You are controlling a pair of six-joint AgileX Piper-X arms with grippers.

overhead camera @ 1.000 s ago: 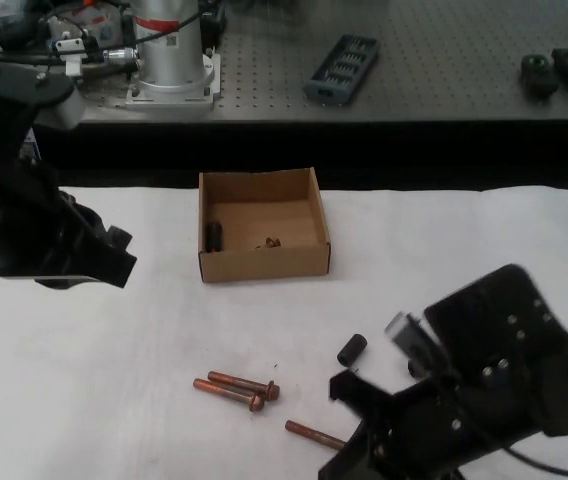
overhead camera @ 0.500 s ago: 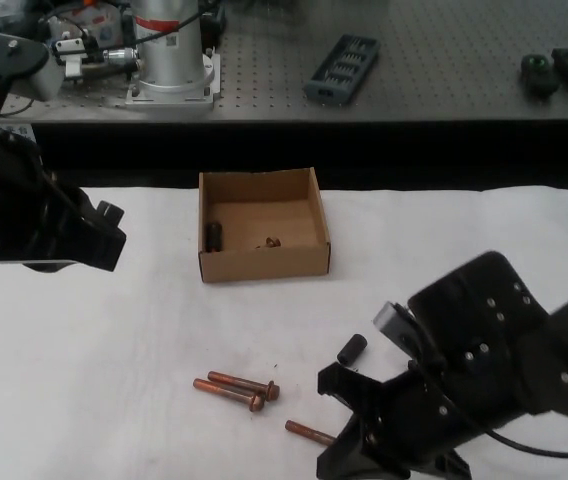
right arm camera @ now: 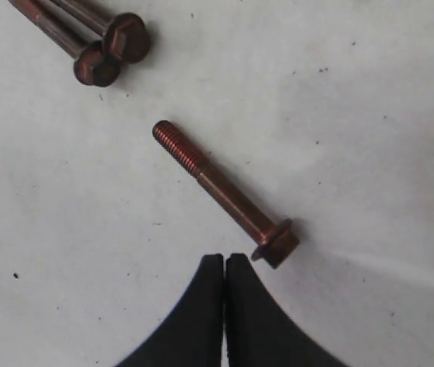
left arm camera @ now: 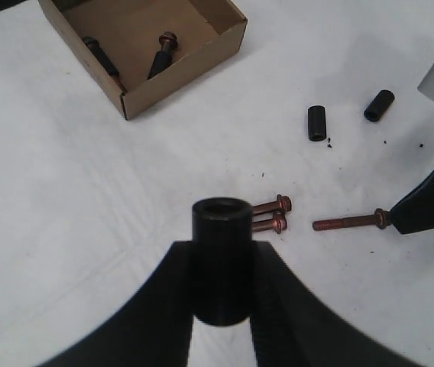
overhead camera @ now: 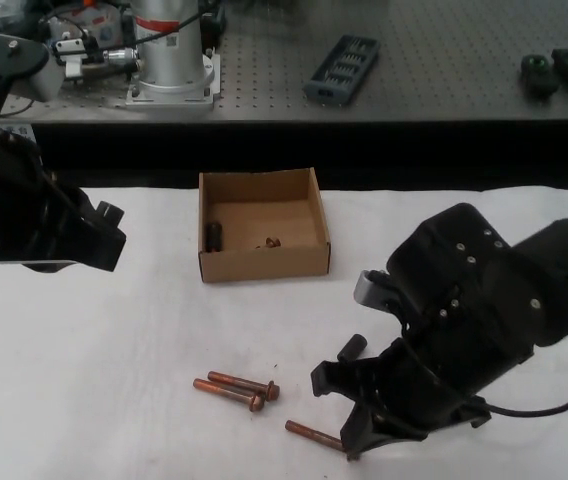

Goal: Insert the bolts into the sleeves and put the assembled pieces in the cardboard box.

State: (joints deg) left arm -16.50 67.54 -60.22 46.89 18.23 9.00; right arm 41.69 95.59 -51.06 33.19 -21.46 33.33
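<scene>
My left gripper (left arm camera: 221, 264) is shut on a black sleeve (left arm camera: 221, 229), held upright high over the white cloth at the bench's left. Two copper bolts (left arm camera: 272, 213) lie side by side below it, and a single bolt (left arm camera: 350, 222) lies further right. That single bolt (right arm camera: 221, 188) lies just in front of my right gripper (right arm camera: 225, 267), whose fingers are shut together with nothing between them, close beside the bolt's head. The cardboard box (overhead camera: 263, 262) holds two assembled pieces (left arm camera: 101, 55). Two loose sleeves (left arm camera: 317, 122) lie on the cloth.
The right arm (overhead camera: 454, 330) hangs low over the front right of the cloth, next to a loose sleeve (overhead camera: 352, 348). The left arm (overhead camera: 34, 225) is at the left edge. A metal bench with a blue tool rack (overhead camera: 342, 67) stands behind.
The right arm has risen away from the front edge and drawn its gripper in towards the single bolt. The left arm rose slightly, then held still.
</scene>
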